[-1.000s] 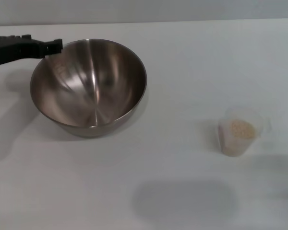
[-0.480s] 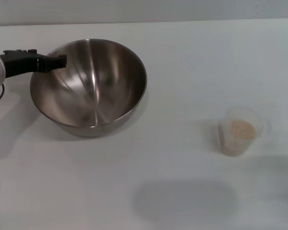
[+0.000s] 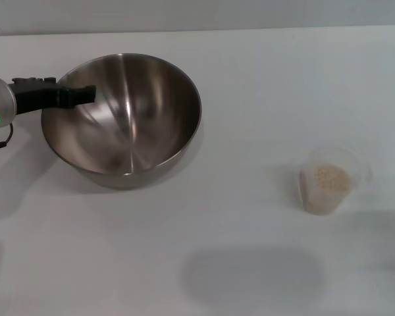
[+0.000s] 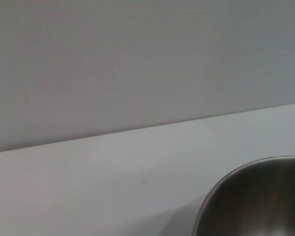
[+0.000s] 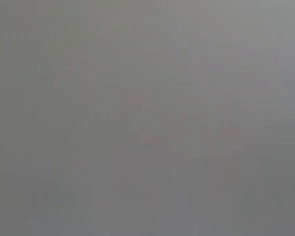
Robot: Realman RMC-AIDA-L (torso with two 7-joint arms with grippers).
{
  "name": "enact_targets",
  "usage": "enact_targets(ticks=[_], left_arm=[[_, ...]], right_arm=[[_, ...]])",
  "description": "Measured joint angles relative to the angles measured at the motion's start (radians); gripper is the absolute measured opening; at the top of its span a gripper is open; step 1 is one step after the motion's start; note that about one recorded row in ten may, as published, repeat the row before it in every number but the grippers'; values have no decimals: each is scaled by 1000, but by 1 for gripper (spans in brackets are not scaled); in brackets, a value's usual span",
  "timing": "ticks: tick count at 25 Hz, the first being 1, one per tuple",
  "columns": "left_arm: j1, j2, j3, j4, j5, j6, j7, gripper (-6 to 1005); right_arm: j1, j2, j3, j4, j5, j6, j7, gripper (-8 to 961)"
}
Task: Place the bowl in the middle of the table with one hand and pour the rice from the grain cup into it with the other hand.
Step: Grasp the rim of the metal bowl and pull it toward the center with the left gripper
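Note:
The steel bowl (image 3: pixel 122 118) stands on the left half of the white table (image 3: pixel 263 92). My left gripper (image 3: pixel 85 94) reaches in from the left edge, its black tip over the bowl's left rim; the arm behind it shows a green light. Part of the bowl's rim (image 4: pixel 246 191) also shows in the left wrist view. The clear grain cup (image 3: pixel 329 179) stands upright on the right, holding pale rice (image 3: pixel 332 176). The right gripper is out of view, and its wrist view shows only plain grey.
A grey wall (image 4: pixel 137 59) rises behind the table's far edge. White tabletop lies between the bowl and the cup. A soft shadow (image 3: pixel 250 273) falls on the near part of the table.
The left gripper has come straight down at the bowl's left rim, its tip now over the bowl's inside. Bowl and cup have not moved.

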Motion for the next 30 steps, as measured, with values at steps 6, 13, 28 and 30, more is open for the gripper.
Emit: enact_targets(ticks=[6,13,28,30], left_arm=[[-3,0,6,0,-5,-10,0,804],[-3,1,7,-3,-7,-15,-2,765],[-13,4,5,-11,1,-40,5,442],[-13,4,6,-12,1,-43,6,283]], right_arm=[[5,0,0,0,1,1,0,826],[7,0,0,0,4,2,0,825],[7,0,0,0,0,0,0,825],[7,0,0,0,0,-2,0,826]])
